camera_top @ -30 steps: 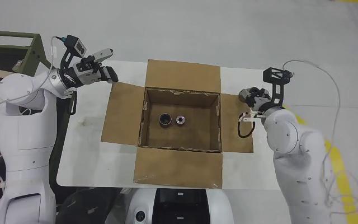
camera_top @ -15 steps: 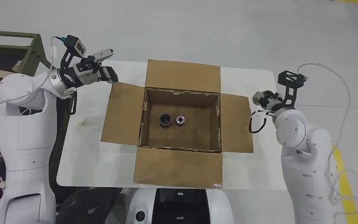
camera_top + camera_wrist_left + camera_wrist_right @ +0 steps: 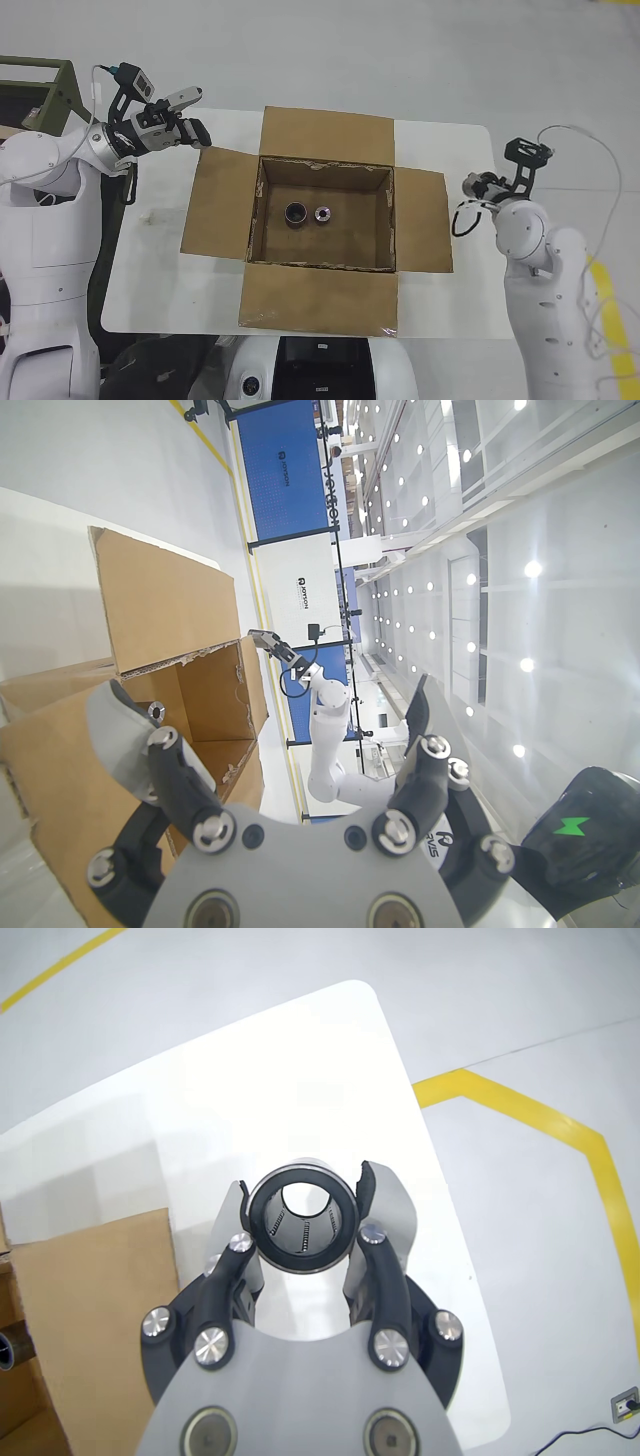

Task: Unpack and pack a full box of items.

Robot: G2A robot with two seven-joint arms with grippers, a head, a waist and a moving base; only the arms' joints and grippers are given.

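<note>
The right gripper (image 3: pixel 305 1180) — clamped on a hollow metal bearing (image 3: pixel 280 1228) — is being carried outward, off the box's (image 3: pixel 322 298) right flap and over bare surface (image 3: pixel 310 1093). Unpacking is judged to be progressing, with two parts (image 3: pixel 297 213) being left inside. Bare room is being offered below, though the surface's right edge is lying near. The left gripper (image 3: pixel 192 113) is being held wide, unmoved, beyond the left flap.
</note>
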